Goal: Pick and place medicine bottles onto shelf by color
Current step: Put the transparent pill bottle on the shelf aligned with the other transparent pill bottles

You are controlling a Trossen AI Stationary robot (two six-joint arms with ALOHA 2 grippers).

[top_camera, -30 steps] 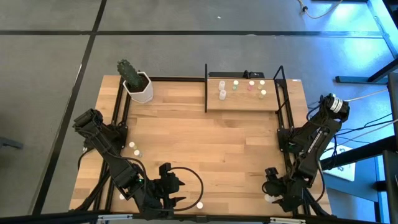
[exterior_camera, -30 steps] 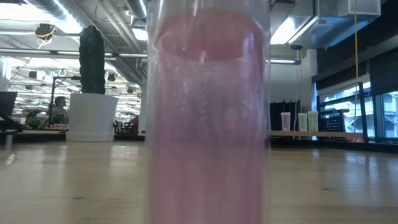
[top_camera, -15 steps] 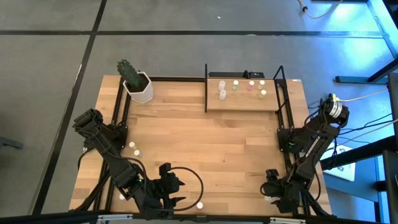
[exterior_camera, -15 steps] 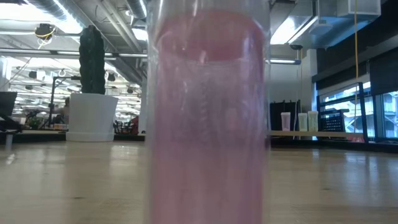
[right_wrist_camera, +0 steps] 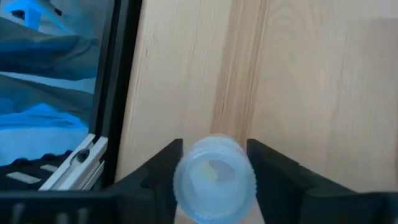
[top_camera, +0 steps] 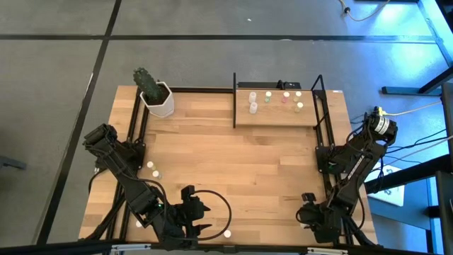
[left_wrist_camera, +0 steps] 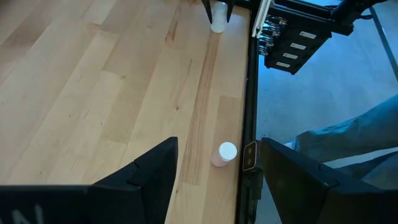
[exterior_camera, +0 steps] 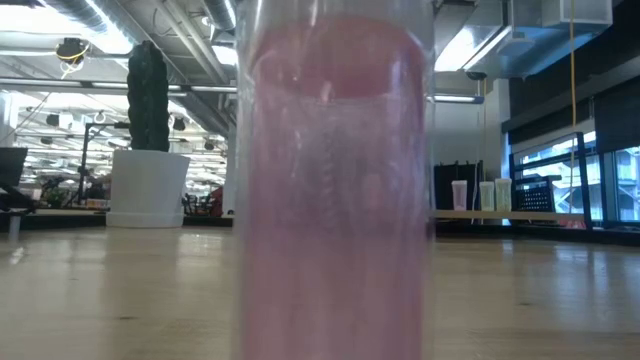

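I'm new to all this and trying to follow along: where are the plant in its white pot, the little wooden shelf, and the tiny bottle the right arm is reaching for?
Green plant in white hexagonal pot (top_camera: 157,99): high view, pot rim.
Light-wood shelf (top_camera: 276,115): high view, bare board.
Small whitish round bottle (right_wrist_camera: 214,178): right wrist view, cap top.

Grey floor (top_camera: 212,64) w/ dark seams; ceiling striplights (exterior_camera: 470,45), windows (exterior_camera: 610,170).
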